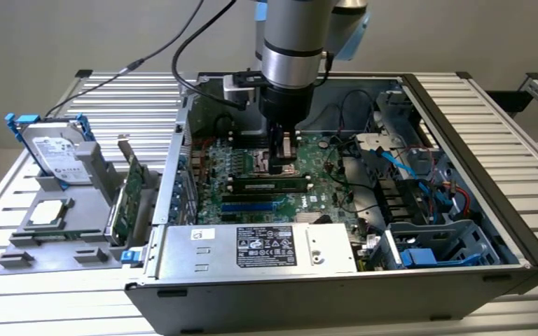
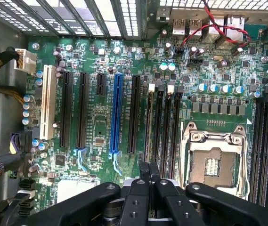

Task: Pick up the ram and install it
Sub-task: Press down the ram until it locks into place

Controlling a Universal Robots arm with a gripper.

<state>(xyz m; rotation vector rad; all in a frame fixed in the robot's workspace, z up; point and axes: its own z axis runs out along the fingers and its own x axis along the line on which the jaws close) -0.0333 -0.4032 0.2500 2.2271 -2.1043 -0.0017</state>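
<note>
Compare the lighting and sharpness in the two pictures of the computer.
Exterior view: soft, even light, the case interior darker and slightly blurred. Wrist view: motherboard bright and sharp, glare on the CPU socket frame, the near hand dark.

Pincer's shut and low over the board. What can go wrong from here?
1. The pincer hangs close beside the open CPU socket; a slip could damage its contacts.
2. The ram lies along its slot, but I can't tell whether it is latched; pressing it crooked might stress the board.
</note>
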